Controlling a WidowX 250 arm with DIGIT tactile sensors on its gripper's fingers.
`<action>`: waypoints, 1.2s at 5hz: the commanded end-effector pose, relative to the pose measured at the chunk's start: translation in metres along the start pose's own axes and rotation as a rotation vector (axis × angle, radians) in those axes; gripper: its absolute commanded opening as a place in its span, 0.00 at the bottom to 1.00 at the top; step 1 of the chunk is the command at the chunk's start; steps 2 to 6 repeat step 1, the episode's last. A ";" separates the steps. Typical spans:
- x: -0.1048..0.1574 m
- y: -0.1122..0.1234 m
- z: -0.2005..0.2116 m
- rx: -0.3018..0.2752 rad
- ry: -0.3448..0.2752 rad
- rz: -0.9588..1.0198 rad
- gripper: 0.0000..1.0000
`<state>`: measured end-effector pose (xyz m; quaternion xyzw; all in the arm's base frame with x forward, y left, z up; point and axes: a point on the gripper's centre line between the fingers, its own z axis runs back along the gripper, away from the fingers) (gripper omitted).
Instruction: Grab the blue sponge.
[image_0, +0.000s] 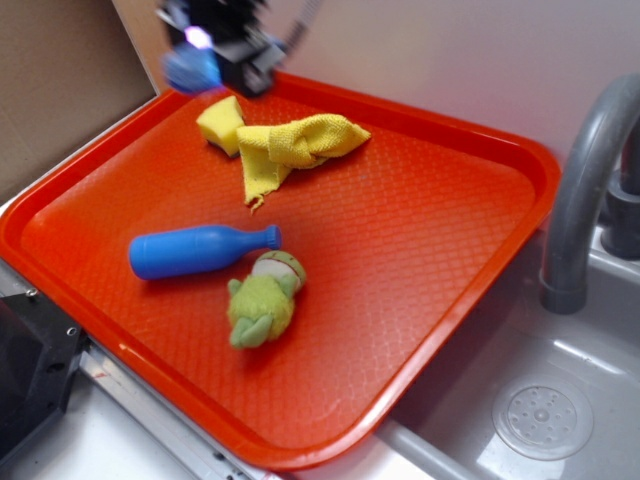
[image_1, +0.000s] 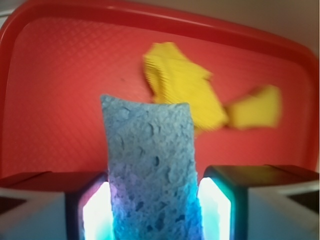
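The blue sponge (image_1: 150, 165) is a pale blue pitted foam block held upright between my two fingers, filling the gap between them in the wrist view. In the exterior view it shows as a blurred blue lump (image_0: 190, 70) at the gripper (image_0: 205, 62), lifted above the far left corner of the orange tray (image_0: 420, 330). The gripper (image_1: 154, 212) is shut on the sponge, with a finger pad (image_1: 95, 212) lit on each side.
On the tray lie a yellow sponge wedge (image_0: 221, 124), a crumpled yellow cloth (image_0: 295, 145), a glossy blue plastic bottle (image_0: 198, 250) and a green plush toy (image_0: 264, 300). A grey faucet (image_0: 585, 190) and sink (image_0: 545, 415) stand at the right.
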<state>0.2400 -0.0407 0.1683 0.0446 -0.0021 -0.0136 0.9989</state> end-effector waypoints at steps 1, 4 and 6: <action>-0.023 0.018 0.047 -0.096 -0.087 0.163 0.00; -0.023 0.018 0.047 -0.096 -0.087 0.163 0.00; -0.023 0.018 0.047 -0.096 -0.087 0.163 0.00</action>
